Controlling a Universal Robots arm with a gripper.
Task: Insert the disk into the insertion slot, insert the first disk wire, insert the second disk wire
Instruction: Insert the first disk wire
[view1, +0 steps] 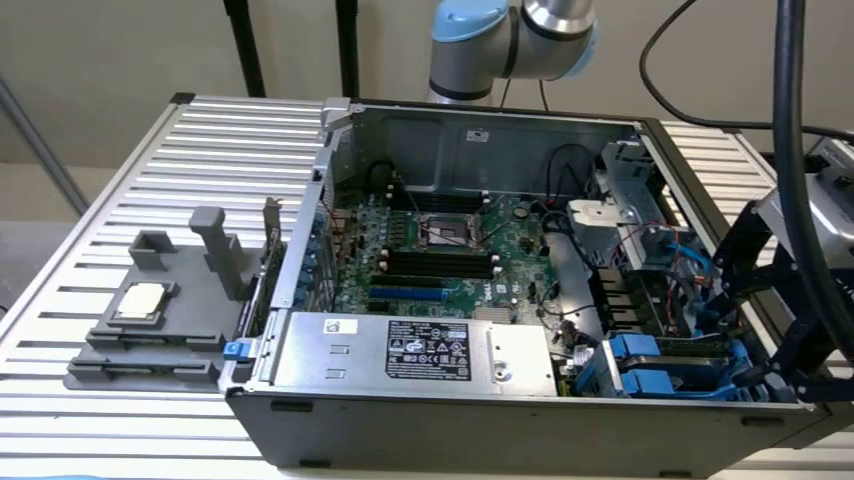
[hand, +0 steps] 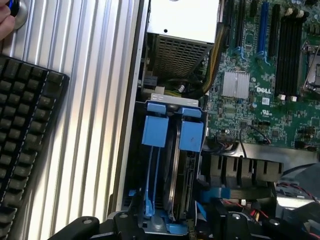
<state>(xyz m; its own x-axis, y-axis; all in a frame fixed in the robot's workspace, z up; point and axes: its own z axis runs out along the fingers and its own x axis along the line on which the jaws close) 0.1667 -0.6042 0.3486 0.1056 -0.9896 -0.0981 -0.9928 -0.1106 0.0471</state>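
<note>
Gripper (hand: 160, 230) hangs right over the insertion slot (hand: 170, 112), the grey sheet-metal drive cage w/ blue tabs in the corner of the open PC case (view1: 534, 440), just beside the power-supply box (view1: 414, 350). Jaws are spread as wide as they go; black fingers (hand: 77, 226) sit either side of the cage end and pinch nothing.

The disk (hand: 179, 175) is down inside the cage, edge-on, in the bay nearer the motherboard (view1: 441, 250), w/ its blue carrier tab up at the cage mouth. It looks fully seated, prob. why the jaws are off it: the rails carry it, no grip needed. The other bay shows just blue rails and a tab.

Blue cables (view1: 694, 270) lie loose in the case near the cage; can't tell if either disk wire is plugged in.

On the ribbed table (view1: 227, 140) outside the case there's a keyboard (hand: 25, 150), and a person's hand (hand: 5, 17) at the table edge, well apart from the arm. The grey fixture (view1: 160, 320) w/ posts sits on the far side of the case, not in play.
</note>
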